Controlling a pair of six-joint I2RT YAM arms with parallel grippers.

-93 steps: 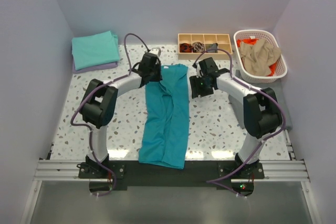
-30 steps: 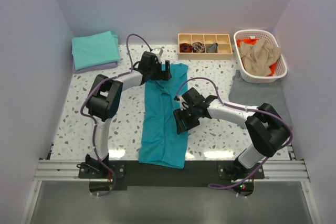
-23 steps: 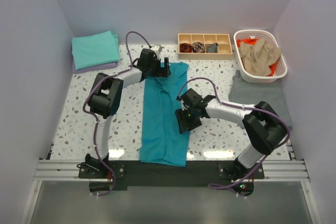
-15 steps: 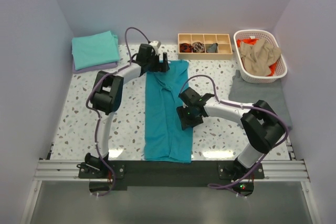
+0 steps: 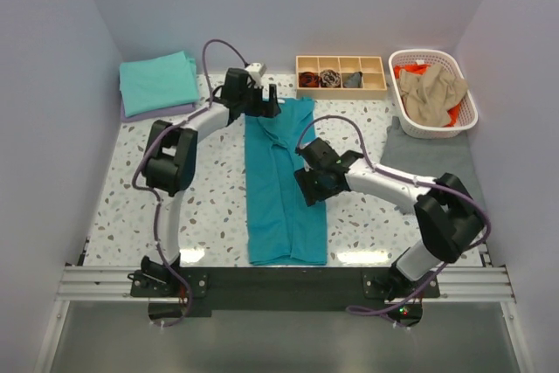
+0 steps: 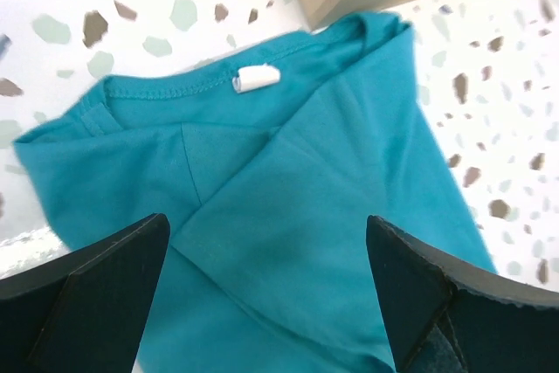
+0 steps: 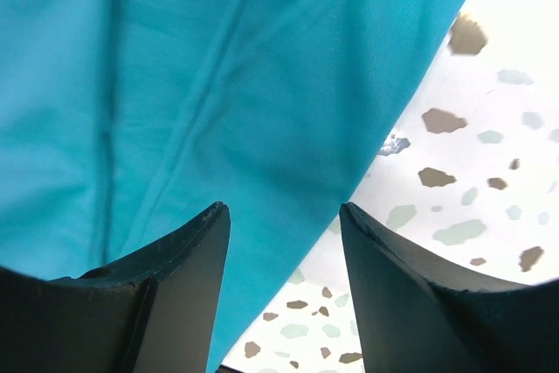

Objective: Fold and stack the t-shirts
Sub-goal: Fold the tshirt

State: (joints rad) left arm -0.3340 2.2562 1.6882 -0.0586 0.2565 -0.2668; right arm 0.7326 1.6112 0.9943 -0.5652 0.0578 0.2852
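My left claw, upper centre, hangs wide open over the collar. The teal shirt lies straight down the desk. My right claw stands open and empty at its right edge, so the cross fold seems next.

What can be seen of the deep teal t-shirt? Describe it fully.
The deep teal t-shirt is soft plain fabric, lying flat on the speckled table as a long narrow strip, both sides folded inward. Its collar, with a small white tag inside, points to the far edge. The open left gripper is over the collar end; the open right gripper is at its right edge.
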